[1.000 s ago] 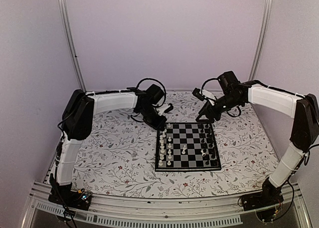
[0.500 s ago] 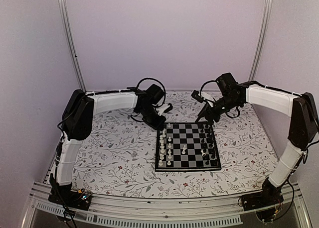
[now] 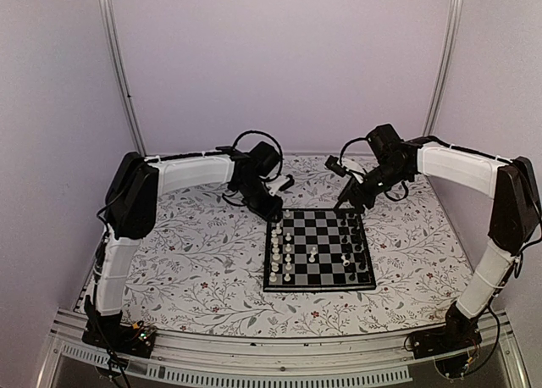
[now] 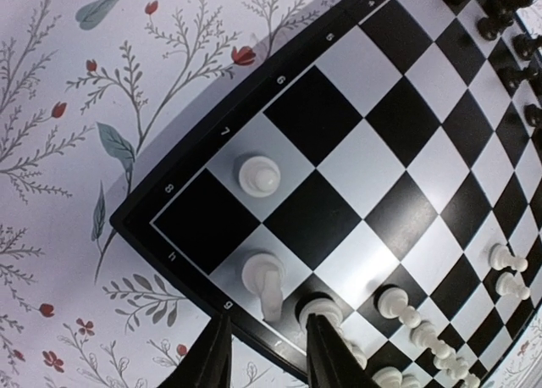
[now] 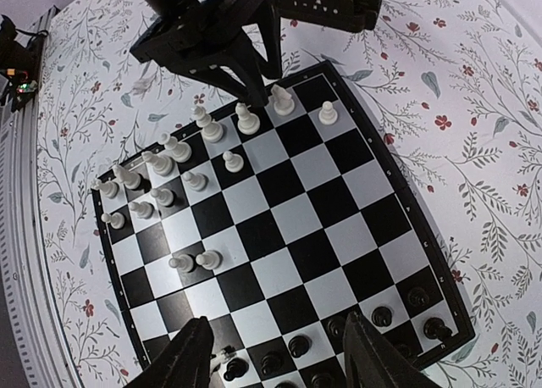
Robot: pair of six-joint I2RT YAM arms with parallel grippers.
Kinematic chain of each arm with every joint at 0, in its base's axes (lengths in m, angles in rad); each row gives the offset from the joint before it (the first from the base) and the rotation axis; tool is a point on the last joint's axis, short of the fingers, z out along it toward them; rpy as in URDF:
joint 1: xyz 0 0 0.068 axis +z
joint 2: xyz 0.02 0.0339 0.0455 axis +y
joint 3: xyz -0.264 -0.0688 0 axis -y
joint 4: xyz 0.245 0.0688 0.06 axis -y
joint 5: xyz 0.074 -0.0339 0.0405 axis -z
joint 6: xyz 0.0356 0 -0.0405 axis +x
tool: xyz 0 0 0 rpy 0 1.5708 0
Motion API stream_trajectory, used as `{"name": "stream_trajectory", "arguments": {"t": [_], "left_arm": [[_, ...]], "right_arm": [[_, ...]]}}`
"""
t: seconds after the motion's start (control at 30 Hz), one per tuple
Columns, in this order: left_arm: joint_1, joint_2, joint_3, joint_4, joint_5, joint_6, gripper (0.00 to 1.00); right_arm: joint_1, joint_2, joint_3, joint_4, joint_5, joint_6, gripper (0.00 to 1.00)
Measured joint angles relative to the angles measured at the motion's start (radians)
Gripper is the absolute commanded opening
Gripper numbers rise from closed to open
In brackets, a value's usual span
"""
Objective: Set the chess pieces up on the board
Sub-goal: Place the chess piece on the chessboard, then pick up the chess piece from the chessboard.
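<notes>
Right, your left gripper (image 4: 269, 322) is down low at the far left corner of the board (image 4: 398, 210), fingers parted a little and gripping nothing. A white piece (image 4: 262, 285) stands right in line with that gap, just beyond the tips, with board showing on both sides of it. It's on the edge row, one square from the corner. One square further in, a white pawn (image 4: 258, 174) stands upright. More white pieces (image 4: 406, 307) run along that same edge, and the black pieces (image 4: 495, 15) line the opposite edge. Over there your right gripper (image 5: 278, 320) hangs above the black side, jaws spread wide, nothing between them. The board lies flat on the floral table (image 4: 68, 108).
</notes>
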Motion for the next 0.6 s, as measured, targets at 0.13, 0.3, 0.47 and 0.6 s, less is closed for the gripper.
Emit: {"name": "stream_trajectory", "arguments": {"t": [0.13,0.3,0.47,0.6], "left_arm": [[0.000,-0.040,-0.027,-0.007,-0.038,0.011,0.34],[0.000,-0.173,-0.097,-0.011,-0.115,0.032,0.36],[0.000,-0.267,-0.128,0.016,-0.180,0.058,0.38],[0.002,-0.302,-0.168,0.055,-0.190,0.068,0.39]], "right_arm": [[0.000,-0.014,-0.033,-0.032,0.022,-0.025,0.51],[0.006,-0.070,-0.156,-0.097,0.069,-0.068,0.42],[0.063,-0.094,-0.239,-0.145,0.133,-0.104,0.31],[0.138,-0.097,-0.248,-0.169,0.176,-0.118,0.28]]}}
